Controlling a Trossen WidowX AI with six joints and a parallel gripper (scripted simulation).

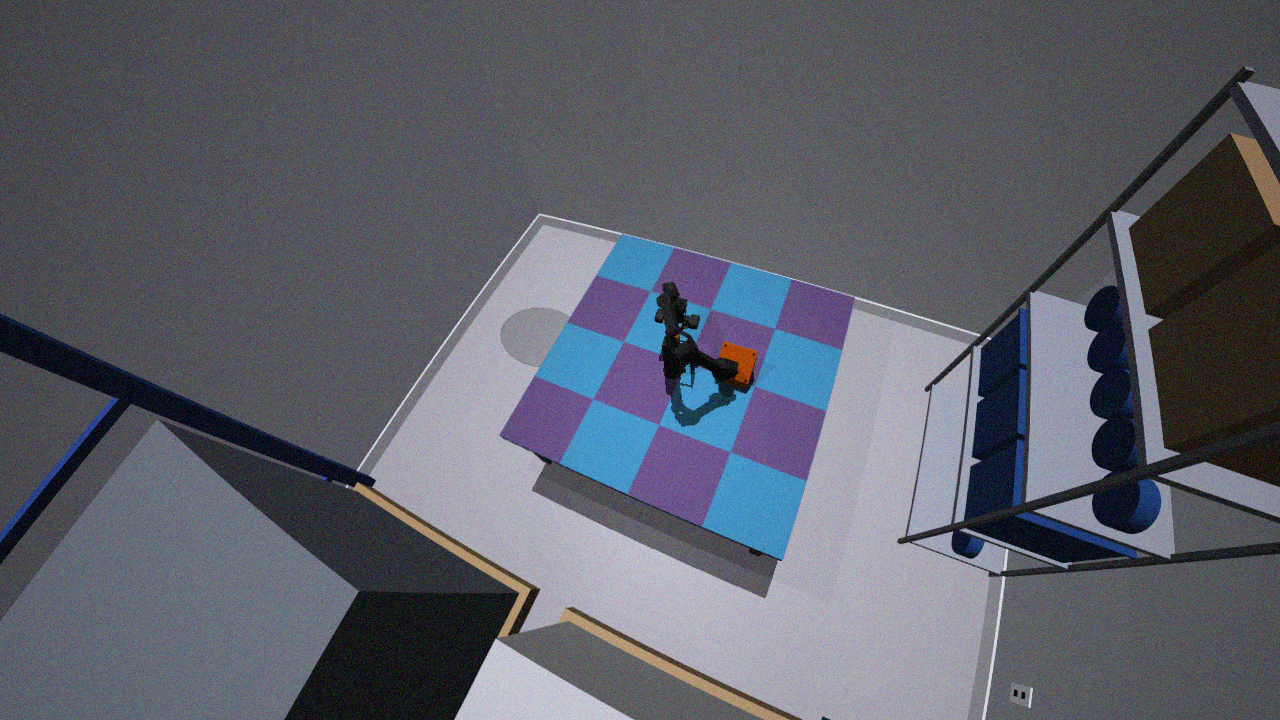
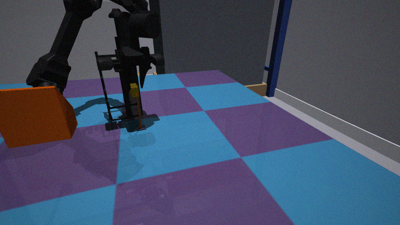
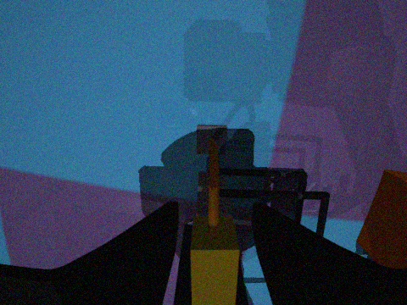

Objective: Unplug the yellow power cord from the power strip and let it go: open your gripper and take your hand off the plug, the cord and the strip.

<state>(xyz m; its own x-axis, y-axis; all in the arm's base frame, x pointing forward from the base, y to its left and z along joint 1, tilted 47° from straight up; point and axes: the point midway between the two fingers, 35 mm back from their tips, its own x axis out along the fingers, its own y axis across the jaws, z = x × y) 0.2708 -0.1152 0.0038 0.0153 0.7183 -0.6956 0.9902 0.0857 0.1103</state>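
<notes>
Gripper: the black gripper [image 1: 674,334] [image 2: 136,83] [image 3: 215,212], pointing down over the table; fingers part-way apart and released, with gaps showing on both sides of the plug.
Plug: one yellow block [image 2: 134,91] [image 3: 214,275], between the spread fingers, above the tabletop.
Cord: one orange-yellow length [image 2: 138,112] [image 3: 213,186], nearly upright, running from plug down to plate.
Plate: small, grey, flat [image 2: 141,128] [image 3: 212,127], on a blue square, at the cord's lower end.
Power strip: not clearly made out among the dark shapes; whether the plug is fully out of it cannot be told.
Box: orange, slant-sided [image 1: 738,361] [image 2: 36,114] [image 3: 385,220], beside the arm's foot, apart from the plug.
Table: checkered blue and purple [image 1: 680,470] [image 2: 181,134] [image 3: 85,85].
</notes>
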